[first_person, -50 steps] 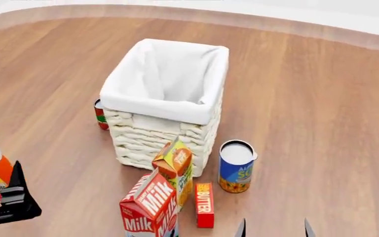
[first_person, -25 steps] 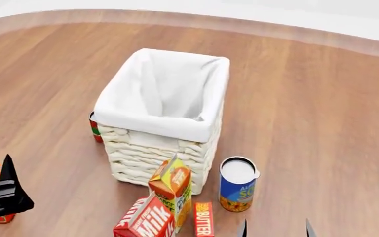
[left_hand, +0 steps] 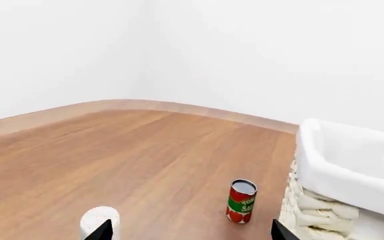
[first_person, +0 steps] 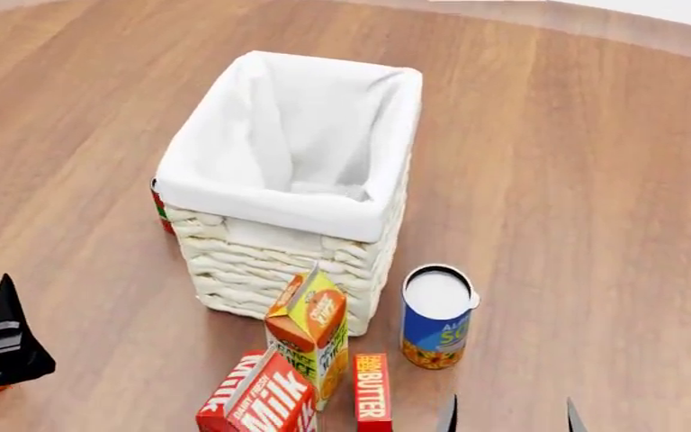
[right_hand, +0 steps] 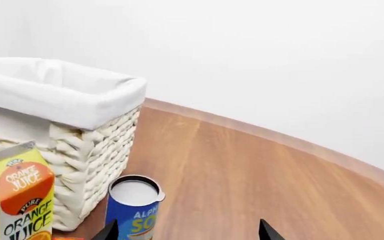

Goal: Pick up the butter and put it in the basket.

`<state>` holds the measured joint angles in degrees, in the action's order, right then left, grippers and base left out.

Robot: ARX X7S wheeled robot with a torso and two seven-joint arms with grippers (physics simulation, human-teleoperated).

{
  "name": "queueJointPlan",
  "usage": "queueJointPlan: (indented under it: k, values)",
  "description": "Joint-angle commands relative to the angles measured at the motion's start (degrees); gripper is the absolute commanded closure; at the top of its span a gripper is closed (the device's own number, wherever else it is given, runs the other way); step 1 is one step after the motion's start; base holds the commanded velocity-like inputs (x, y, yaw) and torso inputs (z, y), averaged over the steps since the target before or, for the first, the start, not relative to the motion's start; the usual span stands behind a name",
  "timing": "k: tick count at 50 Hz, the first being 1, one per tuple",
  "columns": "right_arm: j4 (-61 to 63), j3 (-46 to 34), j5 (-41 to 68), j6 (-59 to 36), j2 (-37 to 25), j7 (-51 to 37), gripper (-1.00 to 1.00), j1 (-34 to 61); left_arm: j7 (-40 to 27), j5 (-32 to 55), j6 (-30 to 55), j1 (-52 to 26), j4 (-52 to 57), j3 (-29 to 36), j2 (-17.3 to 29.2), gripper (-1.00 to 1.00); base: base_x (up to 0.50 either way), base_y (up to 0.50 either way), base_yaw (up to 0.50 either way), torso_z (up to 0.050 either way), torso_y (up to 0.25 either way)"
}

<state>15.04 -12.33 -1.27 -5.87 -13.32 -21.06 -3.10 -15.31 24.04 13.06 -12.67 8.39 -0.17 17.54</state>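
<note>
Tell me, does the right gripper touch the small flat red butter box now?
Apart. In the head view the right gripper has wood floor showing between its nearest fingertip and the butter box, and nothing sits between its fingers.

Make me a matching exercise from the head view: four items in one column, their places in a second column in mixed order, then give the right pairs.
Items:
1. butter
2. blue soup can
3. tomato sauce can
4. orange juice carton

Places:
A. mostly hidden behind the basket's left side
B. standing in front of the basket's near wall, beside the milk carton
C. lying flat on the floor at the bottom edge of the view, left of the right gripper
D. upright by the basket's near right corner

Pairs: 1-C, 2-D, 3-A, 4-B
</note>
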Motion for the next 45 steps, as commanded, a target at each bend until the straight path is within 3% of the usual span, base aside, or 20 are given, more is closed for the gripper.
queueJointPlan:
  k: [1, 20, 25, 34, 45]
  values:
    - [-0.01, -0.2, 0.21, -0.08, -0.27, -0.42, -1.0, 0.0, -0.43, 0.19, -0.15, -0.2, 0.03, -0.22, 0.16, -1.0, 0.0, 0.0, 0.0, 0.0, -0.25]
    - [0.33, -0.61, 0.49, 0.04, -0.76, -0.93, -1.0, 0.01, -0.29, -0.17, -0.61, 0.01, -1.04, 1.11, -0.17, -1.0, 0.0, 0.0, 0.0, 0.0, -0.25]
    - [-0.1, -1.15, 0.39, 2.12, -0.71, -1.1, -1.0, -0.24, -0.32, 0.72, 0.53, 0.88, -0.62, 1.57, -0.46, -1.0, 0.0, 0.0, 0.0, 0.0, 0.0]
    - [0.65, -7.47, 0.73, 6.94, -3.44, 6.85, -1.0, 2.01, 0.52, -1.21, -1.34, 3.35, -0.15, 3.76, -0.34, -1.0, 0.0, 0.0, 0.0, 0.0, 0.0]
    - [-4.12, -9.88, 0.51, 10.26, -2.61, 7.97, -1.0, 3.73, 0.22, -0.43, -0.67, 3.1, -0.08, 3.43, 0.03, -1.0, 0.0, 0.0, 0.0, 0.0, 0.0]
